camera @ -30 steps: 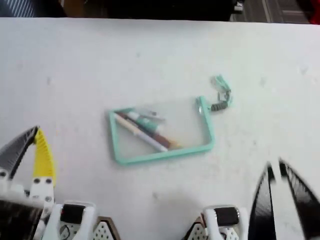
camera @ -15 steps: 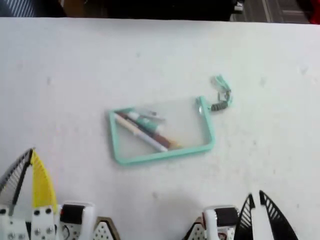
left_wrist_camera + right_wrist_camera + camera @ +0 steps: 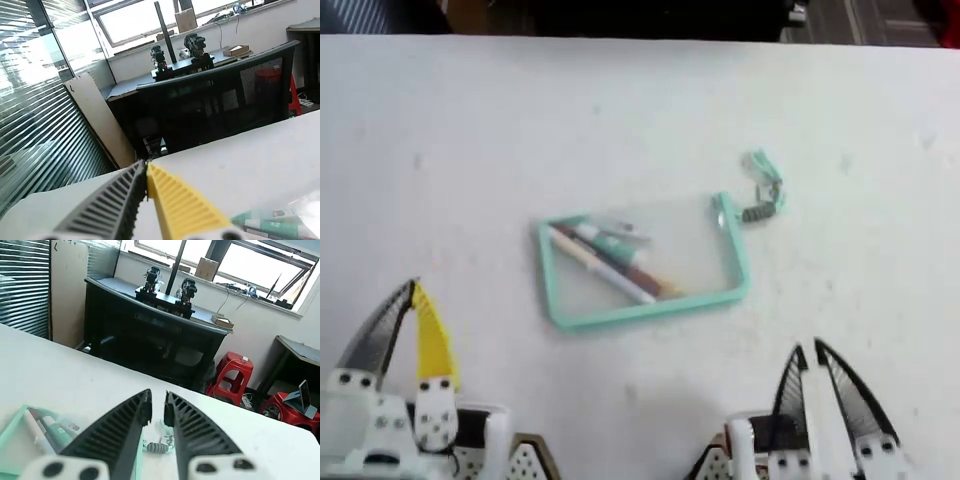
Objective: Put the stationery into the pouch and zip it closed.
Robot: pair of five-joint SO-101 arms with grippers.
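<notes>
A clear pouch (image 3: 692,250) with a teal border lies flat in the middle of the white table, with pens (image 3: 610,262) slanted inside it. A coiled teal lanyard (image 3: 761,192) trails off its far right corner. My left gripper (image 3: 412,287), one finger grey and one yellow, hangs shut and empty near the front left edge, well short of the pouch. My right gripper (image 3: 810,349), with black fingers, hangs at the front right, shut but for a thin slit and holding nothing. The right wrist view has the pouch's edge (image 3: 14,426), the pens (image 3: 47,432) and the lanyard (image 3: 157,446) beyond its fingers. The left wrist view shows the pens (image 3: 272,222) past its closed fingertips (image 3: 146,169).
The white table (image 3: 640,110) stretches bare around the pouch. The arms' white bases (image 3: 470,440) stand at the front edge. Beyond the far edge are a dark mesh chair (image 3: 225,105) and a black desk (image 3: 150,320).
Both grippers dropped back toward the front edge and then rose a little; the right one also shifted left. The pouch and its contents have not moved.
</notes>
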